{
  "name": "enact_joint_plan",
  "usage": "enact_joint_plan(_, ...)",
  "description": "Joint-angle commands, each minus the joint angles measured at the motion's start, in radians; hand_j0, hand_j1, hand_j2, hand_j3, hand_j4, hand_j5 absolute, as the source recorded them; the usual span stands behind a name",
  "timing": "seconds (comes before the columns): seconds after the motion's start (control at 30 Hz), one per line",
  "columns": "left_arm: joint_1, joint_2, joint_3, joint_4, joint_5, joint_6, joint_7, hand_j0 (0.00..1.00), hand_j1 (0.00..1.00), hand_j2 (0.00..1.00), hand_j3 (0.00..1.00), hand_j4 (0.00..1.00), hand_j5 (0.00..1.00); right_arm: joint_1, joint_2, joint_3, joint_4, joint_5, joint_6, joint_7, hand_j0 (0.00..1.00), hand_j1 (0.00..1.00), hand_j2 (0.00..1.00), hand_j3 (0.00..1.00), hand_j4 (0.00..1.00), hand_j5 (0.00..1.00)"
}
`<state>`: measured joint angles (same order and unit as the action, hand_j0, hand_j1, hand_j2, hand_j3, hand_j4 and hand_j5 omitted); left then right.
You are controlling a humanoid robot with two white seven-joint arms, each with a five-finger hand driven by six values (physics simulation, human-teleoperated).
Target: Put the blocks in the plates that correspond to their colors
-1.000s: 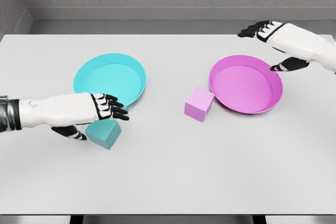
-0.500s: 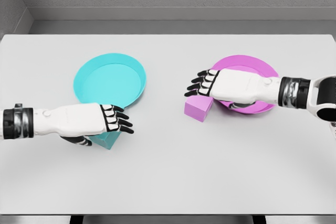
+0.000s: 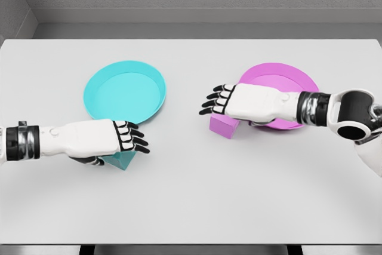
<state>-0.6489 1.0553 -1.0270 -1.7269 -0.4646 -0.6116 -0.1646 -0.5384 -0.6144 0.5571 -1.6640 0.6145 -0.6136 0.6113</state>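
Table is white, with two plates well apart and one block in front of each. Cyan plate sits left of centre and holds nothing; pink plate sits right of centre, its near half hidden behind the right forearm, and nothing shows in the part that is visible. Cyan block lies just in front of its plate's near rim, mostly covered by the left hand. That hand comes in low from the left, palm down over the block, fingers extended past it and the thumb tucked underneath beside the block's left face; whether it actually pinches the block cannot be told, and the block looks to be resting on the table. Pink block lies just beside the pink plate's near left rim, its top hidden by the right hand. That hand reaches across the plate from the right, flat and palm down, fingers straight and spread beyond the block, gripping nothing visible. Each hand works its own colour on its own side, probably so the arms need not cross. Both hover postures read as the approach to a top grasp. Neither block is placed yet; the task looks barely begun. Next, the fingers likely have to curl round the blocks before any lift, and a loose pinch could let a block slip.
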Motion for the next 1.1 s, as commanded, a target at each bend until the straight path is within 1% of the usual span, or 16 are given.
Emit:
enact_joint_plan(0.0, 0.0, -0.003, 0.001, 0.004, 0.001, 0.001, 0.005, 0.95, 0.95, 0.95, 0.95, 0.95, 0.95, 0.0, 0.018, 0.012, 0.012, 0.007, 0.003, 0.0, 1.0, 1.0, 1.0, 1.0, 1.0, 1.0)
enact_joint_plan(0.03, 0.002, -0.003, 0.001, 0.006, 0.0, 0.001, 0.005, 0.95, 0.95, 0.95, 0.95, 0.95, 0.95, 0.002, 0.019, 0.012, 0.016, 0.007, 0.003, 0.0, 1.0, 1.0, 1.0, 1.0, 1.0, 1.0)
enact_joint_plan(0.1, 0.002, 0.0, 0.001, 0.007, 0.0, 0.001, 0.005, 0.95, 0.95, 0.95, 0.95, 0.95, 0.95, 0.0, 0.024, 0.032, 0.055, 0.007, 0.003, 0.0, 1.0, 1.0, 1.0, 1.0, 1.0, 1.0)
enact_joint_plan(0.23, 0.003, -0.001, -0.001, 0.027, -0.02, 0.001, 0.005, 0.95, 0.95, 0.95, 0.95, 0.95, 0.95, -0.008, 0.028, 0.032, 0.061, 0.011, 0.003, 0.0, 1.0, 1.0, 1.0, 1.0, 1.0, 1.0)
enact_joint_plan(0.27, 0.003, -0.001, -0.002, 0.029, -0.02, 0.001, 0.005, 0.95, 0.95, 0.95, 0.95, 0.95, 0.95, -0.011, 0.033, 0.032, 0.09, 0.011, 0.003, 0.0, 1.0, 1.0, 1.0, 1.0, 1.0, 1.0)
enact_joint_plan(0.3, 0.005, -0.001, -0.018, 0.029, -0.023, 0.001, 0.005, 0.95, 0.95, 0.95, 0.95, 0.95, 0.95, -0.023, 0.042, 0.032, 0.115, 0.011, 0.003, 0.0, 1.0, 1.0, 1.0, 1.0, 1.0, 1.0)
enact_joint_plan(0.4, 0.005, -0.001, -0.018, 0.029, -0.025, 0.001, 0.005, 0.95, 0.95, 0.95, 0.95, 0.95, 0.95, -0.032, 0.061, 0.032, 0.121, 0.014, 0.003, 0.0, 1.0, 1.0, 1.0, 1.0, 1.0, 1.0)
enact_joint_plan(0.5, 0.006, -0.003, -0.019, 0.029, -0.026, 0.001, 0.005, 0.95, 0.95, 0.95, 0.95, 0.95, 0.95, -0.038, 0.088, 0.032, 0.165, 0.047, 0.003, 0.0, 1.0, 1.0, 1.0, 1.0, 1.0, 1.0)
enact_joint_plan(0.63, 0.006, -0.021, -0.019, 0.056, -0.028, 0.001, 0.005, 0.95, 0.95, 0.95, 0.95, 0.95, 0.95, -0.037, 0.093, 0.033, 0.187, 0.048, 0.003, 0.0, 1.0, 1.0, 1.0, 1.0, 1.0, 1.0)
enact_joint_plan(0.8, 0.006, -0.02, -0.018, 0.058, -0.028, 0.001, 0.005, 0.95, 0.95, 0.95, 0.95, 0.95, 0.95, -0.035, 0.091, 0.053, 0.188, 0.05, 0.003, 0.0, 1.0, 1.0, 1.0, 1.0, 1.0, 1.0)
enact_joint_plan(0.9, 0.006, -0.021, -0.015, 0.072, -0.028, 0.001, 0.005, 0.95, 0.95, 0.95, 0.95, 0.95, 0.95, -0.035, 0.091, 0.056, 0.193, 0.05, 0.003, 0.0, 0.99, 0.99, 0.99, 0.99, 0.99, 0.99)
enact_joint_plan(0.93, 0.006, -0.023, -0.013, 0.07, -0.028, 0.001, 0.005, 0.95, 0.95, 0.95, 0.95, 0.95, 0.95, -0.035, 0.091, 0.056, 0.193, 0.051, 0.003, 0.0, 0.95, 0.95, 0.95, 0.95, 0.95, 0.95)
enact_joint_plan(1.03, 0.006, -0.029, -0.015, 0.072, -0.028, 0.001, 0.005, 0.95, 0.95, 0.95, 0.95, 0.95, 0.95, -0.037, 0.091, 0.052, 0.193, 0.074, 0.003, 0.0, 0.72, 0.72, 0.72, 0.72, 0.72, 0.72)
enact_joint_plan(1.07, 0.005, -0.029, -0.015, 0.07, -0.026, 0.001, 0.005, 0.95, 0.95, 0.95, 0.95, 0.95, 0.95, -0.037, 0.09, 0.05, 0.194, 0.074, 0.003, 0.0, 0.69, 0.69, 0.69, 0.69, 0.69, 0.69)
